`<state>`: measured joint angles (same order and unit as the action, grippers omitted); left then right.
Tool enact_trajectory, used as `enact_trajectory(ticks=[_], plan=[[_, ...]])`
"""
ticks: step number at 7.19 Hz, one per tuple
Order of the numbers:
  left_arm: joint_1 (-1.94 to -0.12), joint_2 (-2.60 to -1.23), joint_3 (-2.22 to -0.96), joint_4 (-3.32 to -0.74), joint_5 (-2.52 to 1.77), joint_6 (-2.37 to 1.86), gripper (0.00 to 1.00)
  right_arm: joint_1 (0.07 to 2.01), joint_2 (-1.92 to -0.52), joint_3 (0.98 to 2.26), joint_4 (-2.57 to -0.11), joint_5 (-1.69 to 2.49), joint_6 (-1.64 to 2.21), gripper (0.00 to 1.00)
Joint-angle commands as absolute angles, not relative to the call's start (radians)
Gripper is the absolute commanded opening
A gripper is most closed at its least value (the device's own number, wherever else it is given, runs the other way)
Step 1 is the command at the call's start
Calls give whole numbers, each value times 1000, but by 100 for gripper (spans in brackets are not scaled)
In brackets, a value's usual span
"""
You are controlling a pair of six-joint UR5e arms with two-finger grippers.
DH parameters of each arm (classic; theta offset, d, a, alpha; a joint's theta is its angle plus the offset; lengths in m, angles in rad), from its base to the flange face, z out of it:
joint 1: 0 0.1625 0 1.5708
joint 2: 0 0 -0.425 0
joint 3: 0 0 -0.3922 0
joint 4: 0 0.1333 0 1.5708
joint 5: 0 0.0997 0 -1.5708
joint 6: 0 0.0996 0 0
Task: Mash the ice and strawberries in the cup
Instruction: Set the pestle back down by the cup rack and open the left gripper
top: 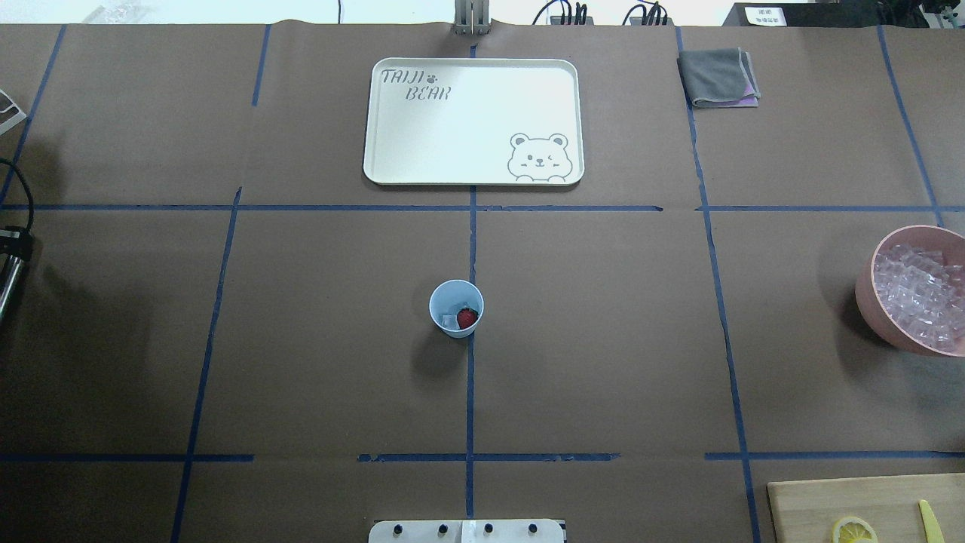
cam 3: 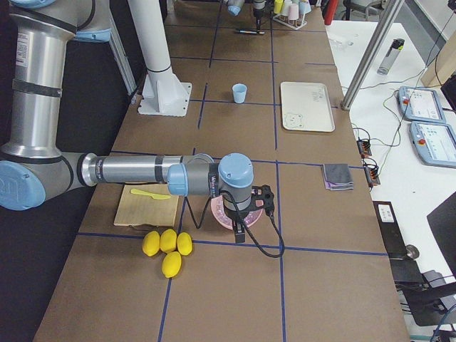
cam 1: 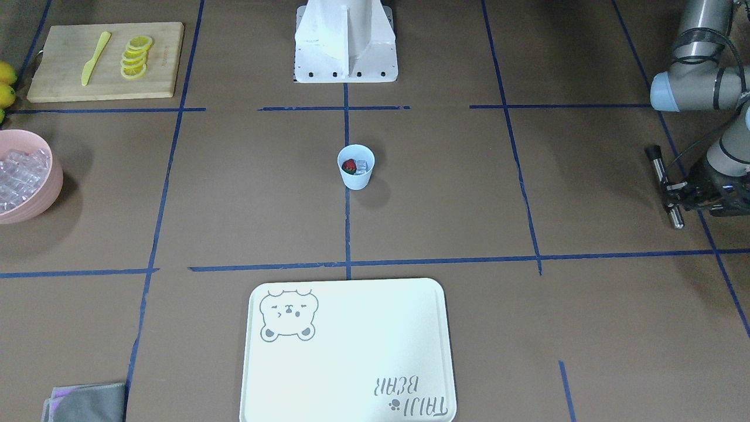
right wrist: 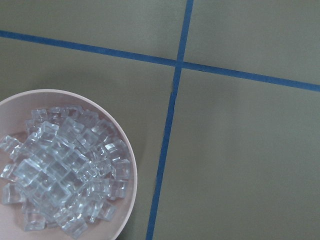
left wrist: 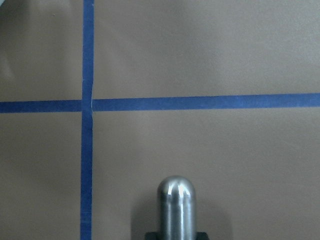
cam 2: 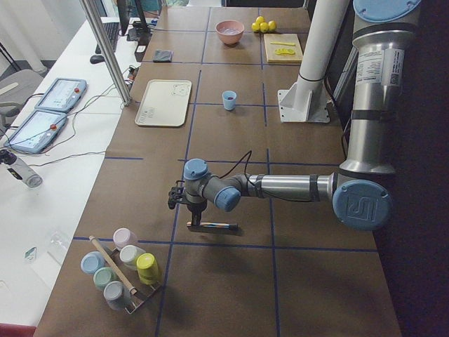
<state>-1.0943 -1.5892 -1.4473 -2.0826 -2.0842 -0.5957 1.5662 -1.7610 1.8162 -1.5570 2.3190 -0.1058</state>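
We see the cup (cam 1: 355, 179) alone mid-table, with 1 strawberry (cam 1: 349, 166) and some ice (cam 1: 362, 166) touching inside it. Our left claw (cam 1: 671, 196) is letting go of a metal rod (cam 1: 658, 171), well off to the side. Our right claw (cam 3: 239, 231) hangs over the pink bowl (cam 1: 57, 176); we cannot tell whether it is spread or pressed together. We judge the cup light and tippy, the ice hard and slippery, the berry soft, so steady the cup by its wall.

We see brown table (top: 603, 339), blue tape lines (top: 471, 249) across it. Blue cup (top: 456, 308) stands in middle. White bear tray (top: 467, 136) at far side, grey cloth (top: 718, 77) near it. Pink bowl (cam 1: 50, 187), wood board (cam 1: 64, 70), yellow lemons (cam 3: 167, 246) at robot's right end.
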Motion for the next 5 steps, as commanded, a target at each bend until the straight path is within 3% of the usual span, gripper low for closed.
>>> enact_trajectory(ticks=[1,3,5], plan=[[-1095,-1594,-1475,-2063,-2126,-554,100,1566,-1759,1816,-1557,2319,-106,100],[-1206,-1604,-1486,-1954,-2226,-377,100,1566,-1759,1816,-1557,2319,-103,100],[-1364,-1640,-1578,-1665,-2227,-107,100,1566,-1759,1816,-1557,2319,-103,100]])
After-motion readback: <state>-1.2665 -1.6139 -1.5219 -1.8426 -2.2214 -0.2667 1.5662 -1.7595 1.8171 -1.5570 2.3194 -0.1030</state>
